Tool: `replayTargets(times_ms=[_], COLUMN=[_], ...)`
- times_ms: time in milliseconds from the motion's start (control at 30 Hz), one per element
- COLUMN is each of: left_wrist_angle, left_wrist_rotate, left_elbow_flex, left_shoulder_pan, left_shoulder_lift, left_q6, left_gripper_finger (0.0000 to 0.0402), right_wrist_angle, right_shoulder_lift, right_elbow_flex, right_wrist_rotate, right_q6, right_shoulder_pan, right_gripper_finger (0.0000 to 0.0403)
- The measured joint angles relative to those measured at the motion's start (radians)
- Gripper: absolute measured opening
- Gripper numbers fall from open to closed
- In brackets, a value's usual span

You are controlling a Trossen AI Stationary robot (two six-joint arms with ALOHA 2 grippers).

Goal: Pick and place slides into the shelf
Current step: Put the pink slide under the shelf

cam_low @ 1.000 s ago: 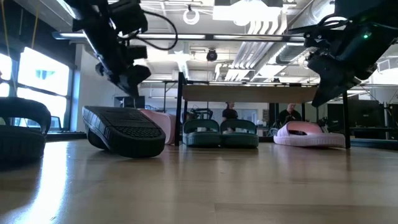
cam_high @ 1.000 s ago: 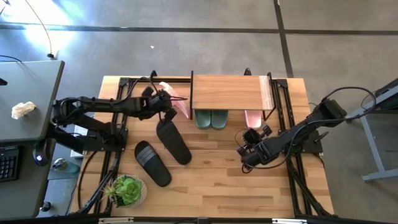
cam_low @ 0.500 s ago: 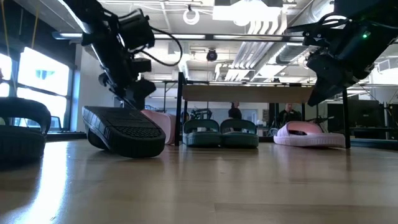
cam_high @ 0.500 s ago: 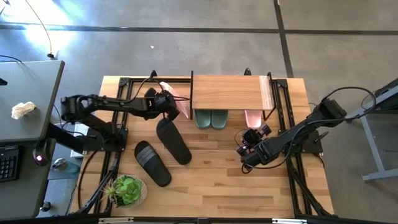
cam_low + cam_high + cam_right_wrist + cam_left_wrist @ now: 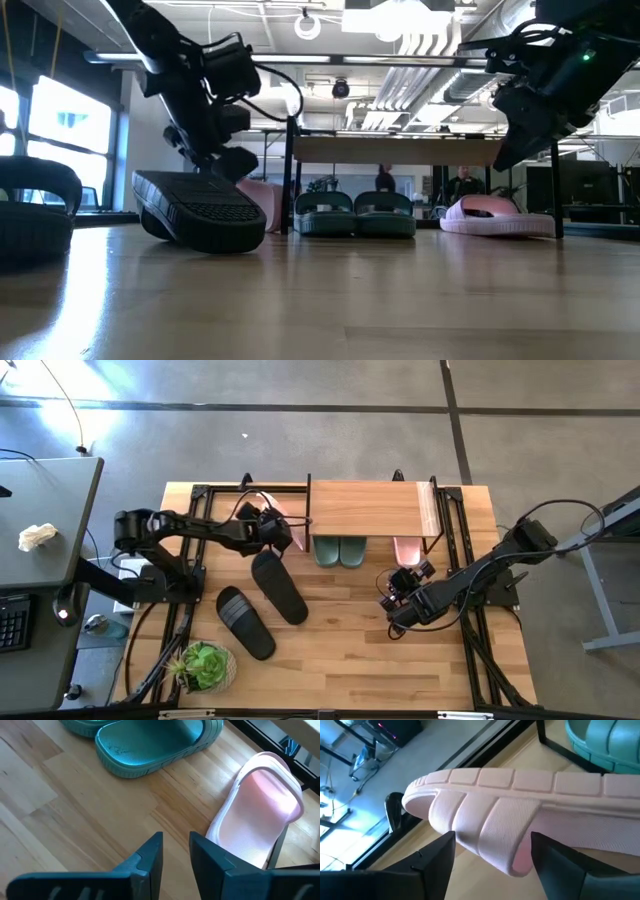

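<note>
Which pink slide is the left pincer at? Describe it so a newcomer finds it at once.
Find the low wooden shelf at the table's back edge. Just outside its left end, left of the green pair, lies a pale pink slide, between the fingers of the left pincer. The other pink slide sits under the shelf's right end; the slides on the open table are black.

A potted plant [image 5: 205, 665] stands on the table [image 5: 340, 660].
</note>
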Motion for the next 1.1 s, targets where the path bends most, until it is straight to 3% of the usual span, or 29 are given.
replayTargets(times_ms=[333, 500, 800, 1100], left_wrist_angle=[0.015, 0.015, 0.017, 0.013], left_wrist_rotate=[-0.003, 0.000, 0.016, -0.003], left_elbow_flex=[0.000, 0.000, 0.000, 0.000], left_shoulder_pan=[0.052, 0.051, 0.050, 0.049], left_shoulder_lift=[0.038, 0.038, 0.038, 0.027], left_q6=[-0.033, -0.032, -0.031, -0.033], left_gripper_finger=[0.0228, 0.0168, 0.0017, 0.0006], right_wrist_angle=[0.006, 0.006, 0.007, 0.007], right_shoulder_lift=[0.000, 0.000, 0.000, 0.000], right_elbow_flex=[0.000, 0.000, 0.000, 0.000], right_wrist_rotate=[-0.007, -0.007, -0.007, -0.007], right_q6=[0.000, 0.000, 0.000, 0.000], right_shoulder_pan=[0.000, 0.000, 0.000, 0.000], right_gripper_finger=[0.0085, 0.0085, 0.0085, 0.0085])
